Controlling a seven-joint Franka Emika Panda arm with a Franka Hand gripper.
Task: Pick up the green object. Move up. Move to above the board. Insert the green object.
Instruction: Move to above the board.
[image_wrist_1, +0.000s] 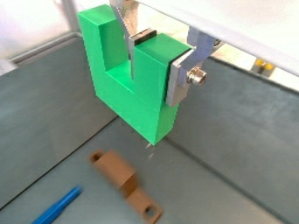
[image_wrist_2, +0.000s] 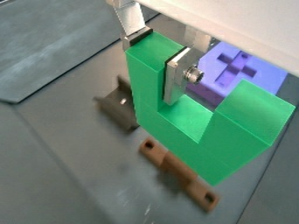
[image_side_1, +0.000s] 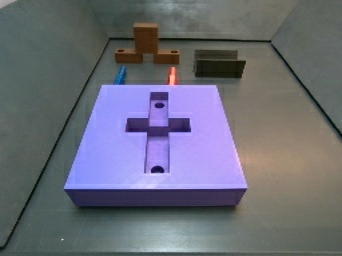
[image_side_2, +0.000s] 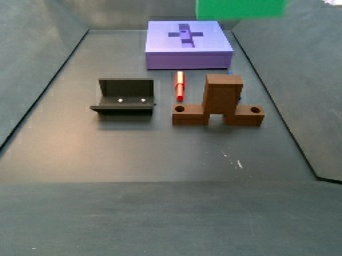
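My gripper (image_wrist_1: 152, 54) is shut on one thick leg of the bright green object (image_wrist_1: 122, 87), a blocky U-shaped piece, and holds it high above the floor. Both wrist views show the silver fingers (image_wrist_2: 176, 77) clamping that leg. In a wrist view the lavender-purple board (image_wrist_2: 239, 68) with its cross-shaped recess shows just behind the green object (image_wrist_2: 233, 122). A side view shows the whole board (image_side_1: 158, 140) lying flat, with nothing on it. In a side view the green object (image_side_2: 241, 8) hangs at the top edge, nearer the camera than the board (image_side_2: 187, 40); the gripper itself is out of that frame.
A brown stepped block (image_side_2: 218, 103), a dark olive open box (image_side_2: 123, 97) and a red pen (image_side_2: 181, 88) lie on the floor near the board. A blue pen (image_side_1: 118, 75) lies beside the red one. Grey walls enclose the floor.
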